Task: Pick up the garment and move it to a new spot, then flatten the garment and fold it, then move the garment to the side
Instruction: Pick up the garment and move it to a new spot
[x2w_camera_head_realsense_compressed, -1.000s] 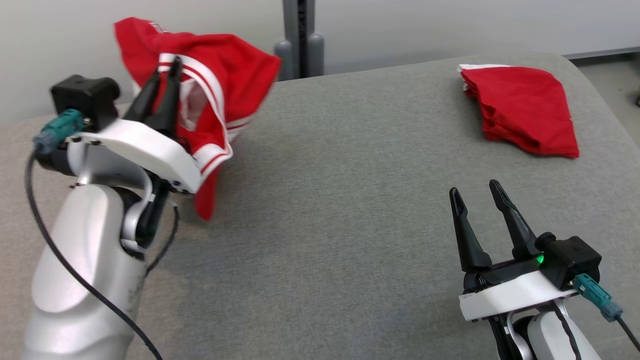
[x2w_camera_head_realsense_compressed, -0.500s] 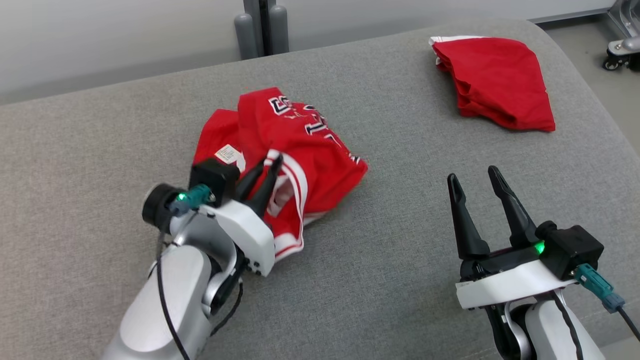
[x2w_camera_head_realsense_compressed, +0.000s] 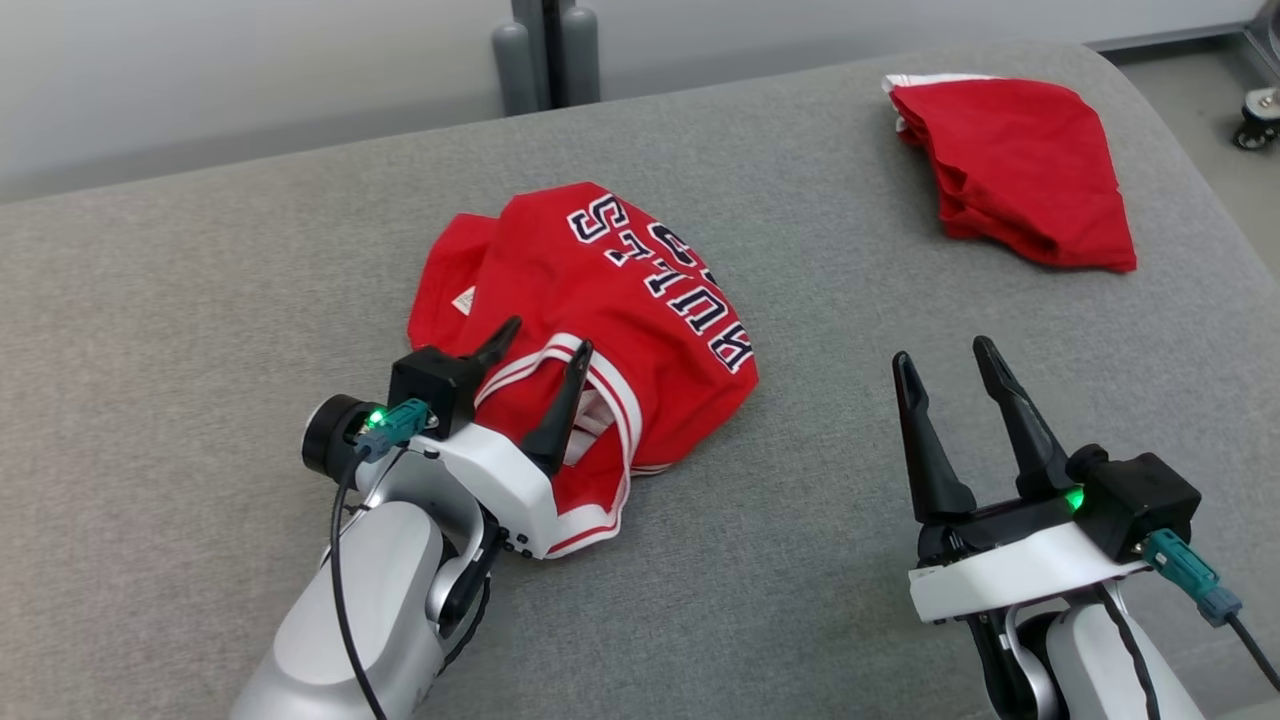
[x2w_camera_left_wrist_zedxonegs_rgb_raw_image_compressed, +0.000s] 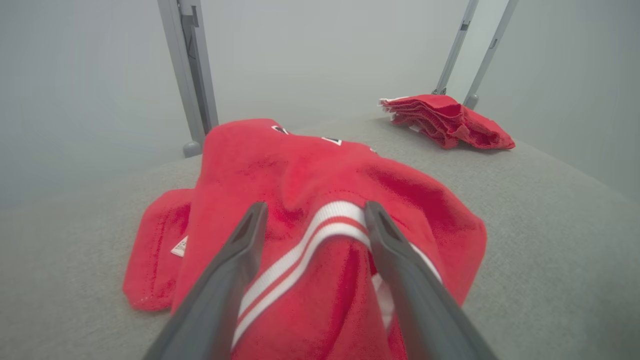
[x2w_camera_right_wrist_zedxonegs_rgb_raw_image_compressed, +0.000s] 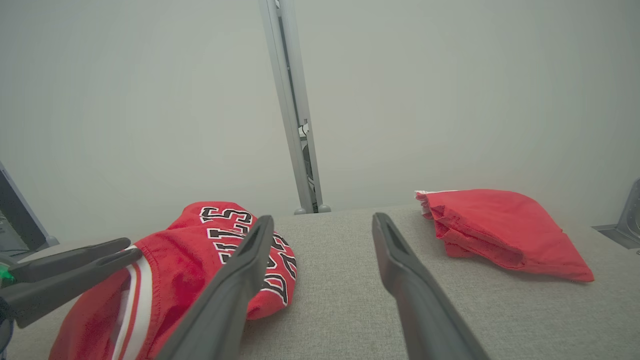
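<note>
A moment ago your left gripper (x2w_camera_head_realsense_compressed: 545, 338) was pinched shut on the red jersey (x2w_camera_head_realsense_compressed: 620, 290) and held it up in the air. Then it came down, and just now its two fingers sprang apart. So you let go.

The jersey was lying in a heap on the grey cushion (x2w_camera_head_realsense_compressed: 200, 300), about in the middle. It was well apart from the folded red cloth (x2w_camera_head_realsense_compressed: 1020, 170) at the far right. The white striped edge (x2w_camera_left_wrist_zedxonegs_rgb_raw_image_compressed: 320, 220) was still draped between the open fingers, so the cloth was free but not yet clear of them. Your right gripper (x2w_camera_head_realsense_compressed: 943, 353) was wide open too and held nothing. It hung over bare cushion near the jersey's right side.

I think this meant the first job, moving the jersey to a new spot, was done. Flattening came next, and the heap was far from flat.

The letters (x2w_camera_head_realsense_compressed: 660, 265) ran in a slanted row from far left to near right, and they looked upside down to you. So their tops pointed back at you, and I guess the neck end was on your side. The heap was too bunched up to show a sure long side. It looked a bit longer from near to far than across.
</note>
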